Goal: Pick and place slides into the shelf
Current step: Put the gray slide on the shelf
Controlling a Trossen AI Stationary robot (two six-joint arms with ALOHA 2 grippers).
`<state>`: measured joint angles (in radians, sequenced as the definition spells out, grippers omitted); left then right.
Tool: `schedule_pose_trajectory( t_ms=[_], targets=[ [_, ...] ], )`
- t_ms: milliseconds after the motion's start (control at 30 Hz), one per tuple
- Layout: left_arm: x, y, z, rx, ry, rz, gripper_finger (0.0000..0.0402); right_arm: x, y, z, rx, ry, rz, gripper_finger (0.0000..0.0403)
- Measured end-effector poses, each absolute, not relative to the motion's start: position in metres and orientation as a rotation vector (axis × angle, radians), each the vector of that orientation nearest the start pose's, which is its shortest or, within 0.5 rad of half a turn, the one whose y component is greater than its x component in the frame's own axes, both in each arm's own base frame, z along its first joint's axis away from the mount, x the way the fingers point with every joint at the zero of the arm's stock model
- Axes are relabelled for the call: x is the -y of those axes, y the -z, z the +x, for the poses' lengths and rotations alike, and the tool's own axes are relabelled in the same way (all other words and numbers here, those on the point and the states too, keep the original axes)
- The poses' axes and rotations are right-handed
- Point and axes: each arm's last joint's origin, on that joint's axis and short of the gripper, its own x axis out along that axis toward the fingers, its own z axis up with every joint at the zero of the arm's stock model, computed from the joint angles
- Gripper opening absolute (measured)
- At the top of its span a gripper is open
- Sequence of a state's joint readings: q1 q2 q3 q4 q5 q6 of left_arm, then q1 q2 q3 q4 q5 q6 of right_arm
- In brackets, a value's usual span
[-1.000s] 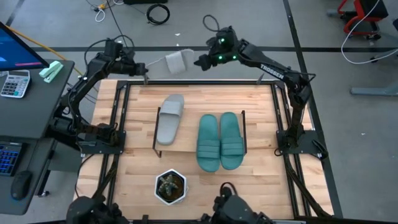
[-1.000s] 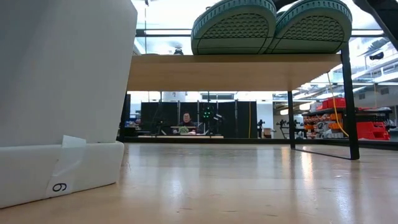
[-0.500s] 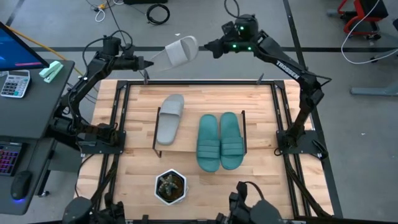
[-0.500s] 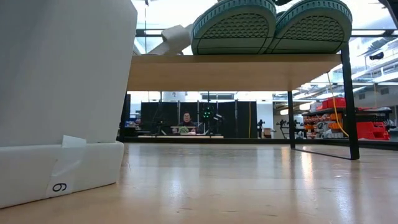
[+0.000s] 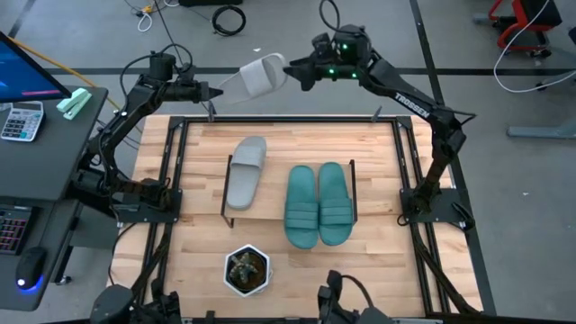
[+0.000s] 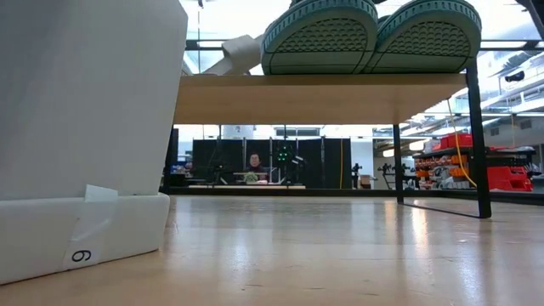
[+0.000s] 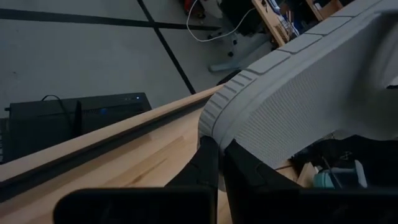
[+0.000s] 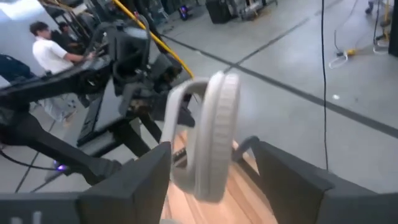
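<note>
A light grey slide [image 5: 261,74] hangs in the air beyond the table's far edge, between my two grippers. My left gripper [image 5: 216,90] is shut on it. My right gripper [image 8: 211,149] is open, with a finger on either side of the slide's strap end [image 8: 214,106] and a gap showing on both sides. On the shelf [image 5: 274,193], a second grey slide [image 5: 246,171] and two teal slides [image 5: 318,204] lie on their soles, and the near ends of the teal ones overhang the shelf's edge. The low view shows the raised slide [image 6: 242,53] behind the teal soles [image 6: 319,38]. My left gripper pinches the rim of the slide's sole [image 7: 214,127] between its two fingers, at the end away from the strap. The fingers come from the table's left, slanting slightly down. The slide is lifted clear and sticks out toward the right, its textured footbed [image 7: 292,99] facing the wrist camera.
A white hexagonal pot with a plant [image 5: 247,270] stands near the table's front edge; it fills the left of the low view [image 6: 85,127]. Black frame rails [image 5: 288,120] run round the tabletop. A desk with a calculator [image 5: 20,119] stands at the left.
My left gripper has tipped upward in place. The grey slide's strap end has swung up and away from the table's far edge, and the slide now stands higher and more tilted. My right gripper has risen with it, moving toward the far side.
</note>
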<state>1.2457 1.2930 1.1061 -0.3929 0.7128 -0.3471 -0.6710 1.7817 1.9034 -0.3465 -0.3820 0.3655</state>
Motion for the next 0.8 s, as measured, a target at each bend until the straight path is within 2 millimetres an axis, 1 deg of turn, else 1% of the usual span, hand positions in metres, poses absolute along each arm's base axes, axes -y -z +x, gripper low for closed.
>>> schedule_pose_trajectory(
  t_ms=[100,200,400,567,700,800],
  targets=[
    [-0.254,-0.322,0.106,-0.238,-0.577,-0.820,0.0011,0.240,-0.433,0.324,-0.114,0.320,0.465,0.0255],
    [-0.254,-0.322,0.106,-0.238,-0.575,-0.821,0.0011,0.241,-0.433,0.324,-0.116,0.340,0.467,0.0261],
    [-0.253,-0.322,0.107,-0.239,-0.563,-0.822,0.0011,0.246,-0.429,0.330,-0.084,0.341,0.474,0.0253],
    [-0.253,-0.322,0.108,-0.240,-0.552,-0.823,0.0011,0.251,-0.417,0.342,-0.085,0.327,0.513,0.0250],
    [-0.252,-0.322,0.110,-0.244,-0.543,-0.822,0.0011,0.251,-0.414,0.347,-0.080,0.310,0.522,0.0249],
    [-0.251,-0.322,0.113,-0.249,-0.534,-0.822,0.0011,0.251,-0.414,0.349,-0.070,0.307,0.524,0.0241]
  ],
)
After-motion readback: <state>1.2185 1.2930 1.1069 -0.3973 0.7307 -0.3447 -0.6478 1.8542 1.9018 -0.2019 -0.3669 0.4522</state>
